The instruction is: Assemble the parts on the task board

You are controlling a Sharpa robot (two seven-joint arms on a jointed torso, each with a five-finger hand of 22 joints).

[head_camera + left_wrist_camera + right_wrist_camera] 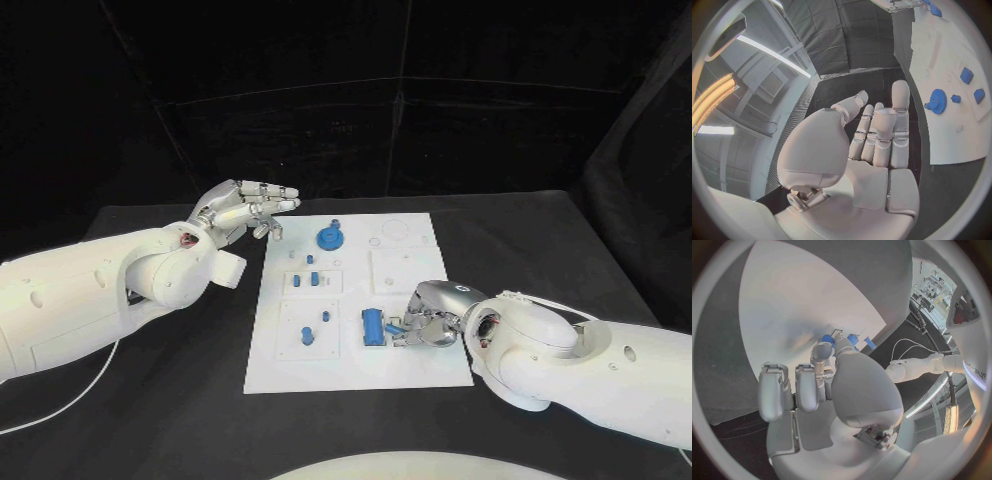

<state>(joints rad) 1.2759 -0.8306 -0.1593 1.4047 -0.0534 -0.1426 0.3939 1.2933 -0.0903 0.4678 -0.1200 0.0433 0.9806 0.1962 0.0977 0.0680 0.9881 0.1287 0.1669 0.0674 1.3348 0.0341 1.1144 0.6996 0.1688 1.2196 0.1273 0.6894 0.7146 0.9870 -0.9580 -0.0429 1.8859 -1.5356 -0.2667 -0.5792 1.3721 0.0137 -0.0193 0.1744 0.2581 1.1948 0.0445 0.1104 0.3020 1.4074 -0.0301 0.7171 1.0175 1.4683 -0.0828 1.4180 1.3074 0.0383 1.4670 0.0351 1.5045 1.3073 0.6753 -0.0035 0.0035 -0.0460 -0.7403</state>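
Nearest, the right hand (428, 322) bends its glossy silver fingers down onto a blocky blue part (374, 327) at the near right of the flat white board (281, 372); whether they clamp it I cannot tell, since the hand hides the contact. Farther back, small blue pegs (307, 333) stud the board and a round toothed blue gear (332, 237) lies near its far edge. Beyond the far left corner the left hand (248, 208) hovers empty, one finger bent toward the thumb and the others extended.

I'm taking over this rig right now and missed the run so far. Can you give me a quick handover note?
Left hand: open, holding nothing, raised beside the task board's far left corner.
Right hand: down on the board's near right area, fingers at a blue part; whether it grips it is unclear.
Blue gear sits at the board's far end; small blue pieces are spread along its left half.
Left: assembly looks unfinished.
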